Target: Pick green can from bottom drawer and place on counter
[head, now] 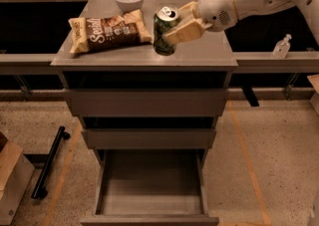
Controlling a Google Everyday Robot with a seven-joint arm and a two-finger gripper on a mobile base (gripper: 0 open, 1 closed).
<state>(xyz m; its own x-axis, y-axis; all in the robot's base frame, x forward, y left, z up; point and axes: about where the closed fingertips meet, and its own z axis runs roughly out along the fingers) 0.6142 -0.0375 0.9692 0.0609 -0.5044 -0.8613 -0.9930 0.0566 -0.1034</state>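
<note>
The green can (pixel 164 30), with a silver top and pull tab, is upright over the counter (pixel 199 53), near its front middle. My gripper (pixel 177 26) comes in from the upper right on a white arm; its tan fingers (pixel 185 27) are shut on the can's right side. I cannot tell whether the can's base touches the counter surface or how far above it is. The bottom drawer (pixel 149 185) is pulled open below, its grey box interior bare.
A brown chip bag (pixel 107 32) lies on the counter left of the can. A white bowl (pixel 128 0) stands at the back. A small clear bottle (pixel 281 47) sits on the ledge at right. A black bar (pixel 49 168) and a cardboard box (pixel 11 180) are on the floor at left.
</note>
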